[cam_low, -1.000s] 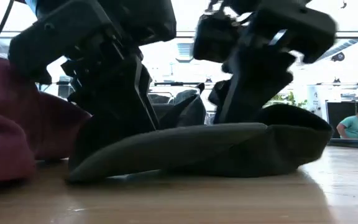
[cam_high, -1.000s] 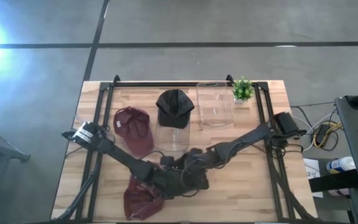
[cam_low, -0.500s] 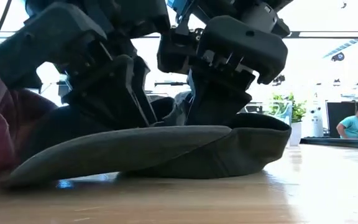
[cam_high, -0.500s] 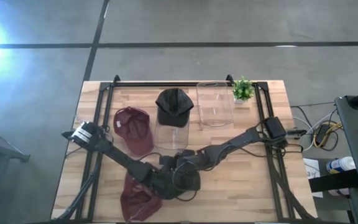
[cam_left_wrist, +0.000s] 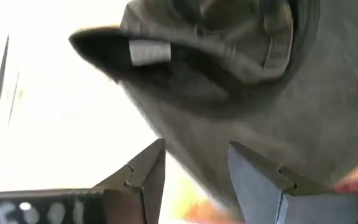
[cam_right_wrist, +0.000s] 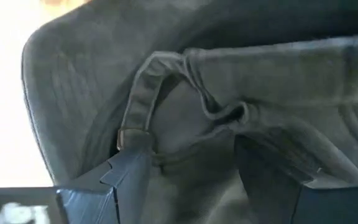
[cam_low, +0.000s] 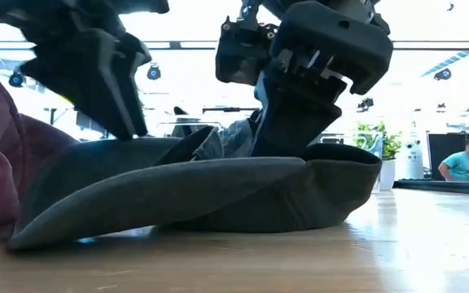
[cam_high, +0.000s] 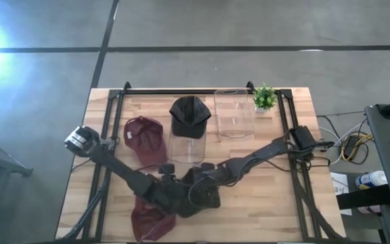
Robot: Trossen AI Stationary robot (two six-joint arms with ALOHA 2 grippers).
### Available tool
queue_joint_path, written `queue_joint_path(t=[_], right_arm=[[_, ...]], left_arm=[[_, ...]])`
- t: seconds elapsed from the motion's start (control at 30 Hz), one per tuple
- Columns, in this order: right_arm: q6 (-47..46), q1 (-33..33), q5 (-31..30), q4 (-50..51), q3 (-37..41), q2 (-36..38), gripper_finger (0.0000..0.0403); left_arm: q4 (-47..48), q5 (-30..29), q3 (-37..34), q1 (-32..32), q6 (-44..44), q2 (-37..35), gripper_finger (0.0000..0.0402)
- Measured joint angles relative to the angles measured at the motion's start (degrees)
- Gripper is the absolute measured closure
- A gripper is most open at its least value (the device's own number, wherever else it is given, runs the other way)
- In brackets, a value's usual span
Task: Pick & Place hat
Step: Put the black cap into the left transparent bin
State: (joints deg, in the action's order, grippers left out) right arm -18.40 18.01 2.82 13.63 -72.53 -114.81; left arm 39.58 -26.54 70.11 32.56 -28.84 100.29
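Note:
A dark olive cap (cam_high: pixel 196 196) lies near the table's front middle, brim (cam_low: pixel 161 191) toward the low camera, crown (cam_low: pixel 340 191) on the wood. The left wrist view looks into its hollow, with a white label (cam_left_wrist: pixel 149 52). My left gripper (cam_low: pixel 129 130) hangs open with its tips just at the brim's upper edge; whether they touch it, I cannot tell. My right gripper (cam_low: pixel 279 150) is open and reaches down into the cap behind the brim. A black cap (cam_high: pixel 190 114) sits on a clear container (cam_high: pixel 187 148). My right gripper comes slanting down from the table's right into the cap's rear part. Its open fingers (cam_right_wrist: pixel 129 177) stand on either side of the back strap's end (cam_right_wrist: pixel 143 93), with the buckle (cam_right_wrist: pixel 131 134) beside one finger. The cloth hides the tips. The cap rests on the table.
A maroon cap (cam_high: pixel 145 139) lies at the far left and another (cam_high: pixel 147 218) at the front edge, close to the olive cap. A second clear container (cam_high: pixel 234 112) and a small plant (cam_high: pixel 264 97) stand at the back. A person (cam_low: pixel 465 165) sits far behind the table.
My right gripper has gone toward the table's left, and the olive cap has slid that way with it, staying on the wood. My left gripper, which was low on the brim, has then risen and tipped, so its tips now stand at the brim's top.

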Motion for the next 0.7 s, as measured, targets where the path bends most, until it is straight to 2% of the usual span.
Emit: queue_joint_path(t=[0.17, 0.33, 0.6, 0.7], right_arm=[[-1.5, 1.6, -3.7, -0.1, 2.7, 4.3, 0.0179], [-4.3, 2.4, -6.3, -0.7, 5.4, 7.4, 0.0179], [-4.6, 2.4, -6.0, -6.0, 6.2, 5.3, 0.0179], [-4.8, 2.4, -5.9, -7.5, 6.2, 3.7, 0.0179]], left_arm=[[0.6, -0.1, -1.4, 1.5, -2.4, 0.0, 0.0235], [7.2, -3.1, -1.1, 2.9, -7.0, -1.4, 0.0235], [9.0, -3.5, -2.2, 3.6, -9.4, -2.7, 0.0235], [5.7, -0.9, -5.4, 3.6, -9.7, -2.4, 0.0235]])
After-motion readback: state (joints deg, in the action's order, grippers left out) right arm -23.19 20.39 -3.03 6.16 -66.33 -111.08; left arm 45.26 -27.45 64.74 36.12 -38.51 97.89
